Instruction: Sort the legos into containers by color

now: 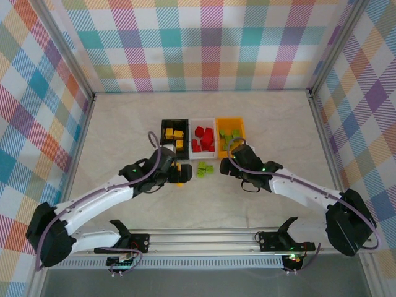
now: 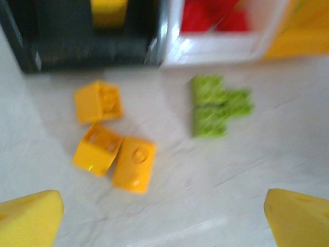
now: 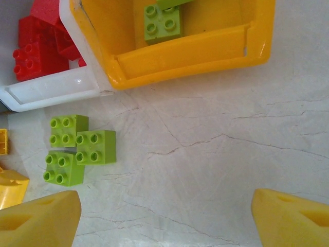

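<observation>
Loose yellow bricks (image 2: 110, 149) and green bricks (image 3: 77, 149) are scattered mid-surface just before the bins (image 3: 180, 56), left fingers (image 2: 28, 218) and right fingers (image 3: 293, 216) are spread apart, empty, and such light, rigid, slick pieces are judged best pinched across flat sides.

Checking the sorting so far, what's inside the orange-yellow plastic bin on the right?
Lime green studded plastic bricks lie inside the orange-yellow rectangular plastic bin; no other colour shows there. From overhead, the right arm covers its near edge, so anything there is hidden.
</observation>
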